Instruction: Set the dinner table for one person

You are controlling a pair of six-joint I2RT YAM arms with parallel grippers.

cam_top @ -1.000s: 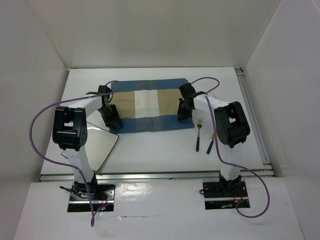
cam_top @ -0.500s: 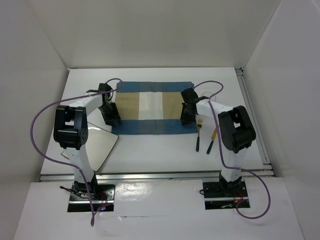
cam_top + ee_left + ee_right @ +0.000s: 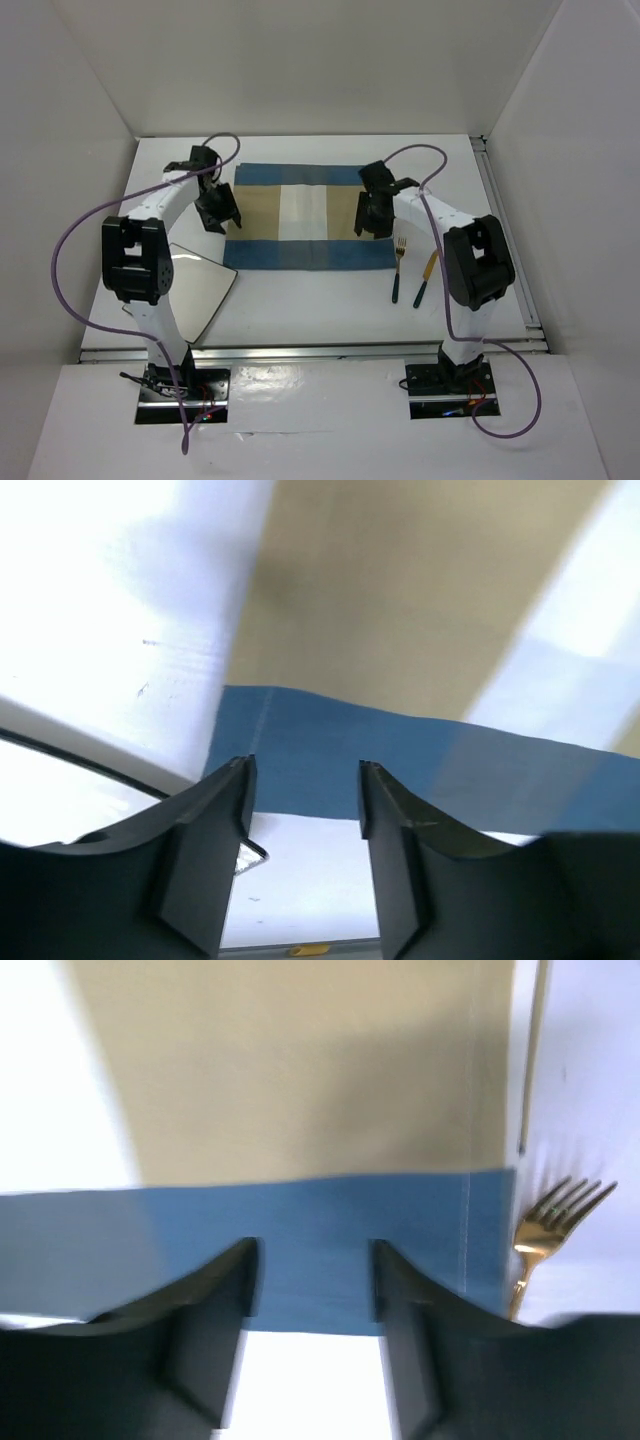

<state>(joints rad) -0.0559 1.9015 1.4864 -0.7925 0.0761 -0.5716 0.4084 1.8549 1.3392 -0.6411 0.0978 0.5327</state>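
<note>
From above, the table filled the floor of a white-walled booth, matte, with a metal rail along its near edge. The mat lay flat across its middle, long axis left to right. The left gripper hung over the mat's left end, the right gripper over its right end. The plate sat near-left of the mat, partly hidden by the left arm, so that arm was plainly the nearer one (my guess for the next fetch). The fork and knife lay just right of the mat, long axes running near to far, close to the right gripper. In the left wrist view, the fingers stood parted with nothing between them, blue mat edge and white table showing through the gap. In the right wrist view, the fingers were likewise spread and empty above the mat's blue band, the fork's tines just beside its right edge.
</note>
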